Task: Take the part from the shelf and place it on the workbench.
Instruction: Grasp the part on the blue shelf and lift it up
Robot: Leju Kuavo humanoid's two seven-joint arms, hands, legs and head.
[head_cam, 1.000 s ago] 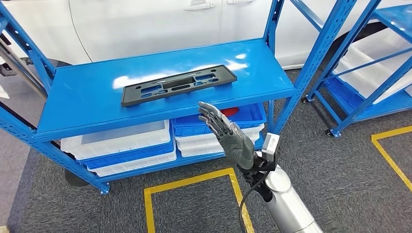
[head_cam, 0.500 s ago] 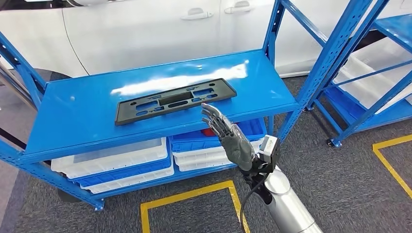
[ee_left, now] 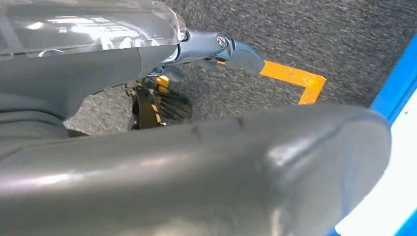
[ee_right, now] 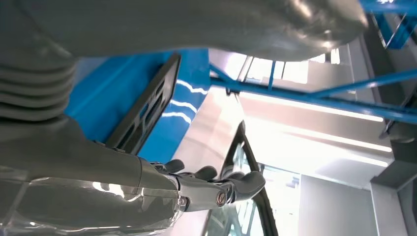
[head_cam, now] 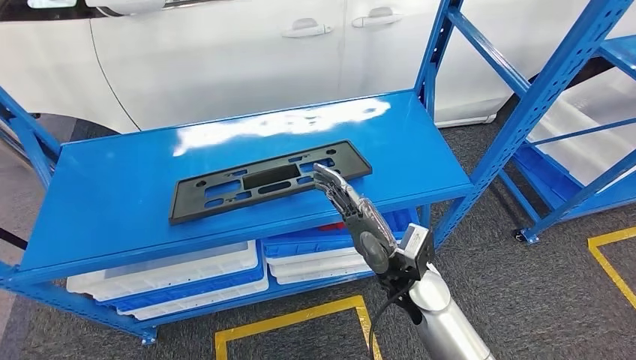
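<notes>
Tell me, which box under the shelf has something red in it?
The blue bin on the right, just behind the right hand. Something red peeks out there; the white bins on the left show none.

You have, beyond the hand: blue shelving (head_cam: 450, 176), white bins (head_cam: 172, 277) below, white car (head_cam: 247, 52) behind; grey carpet (head_cam: 510, 300) with yellow floor tape (head_cam: 292, 319) beneath it.

One black part (head_cam: 266, 181) lies on the shelf (head_cam: 112, 202) at about 11 o'clock from the one hand (head_cam: 352, 214) in view. Two blue racks stand here, the second (head_cam: 592, 161) at 3 o'clock. One white car (head_cam: 225, 52) sits at 12 o'clock. Several white and blue bins (head_cam: 172, 277) are stacked below; their number is unclear.
</notes>
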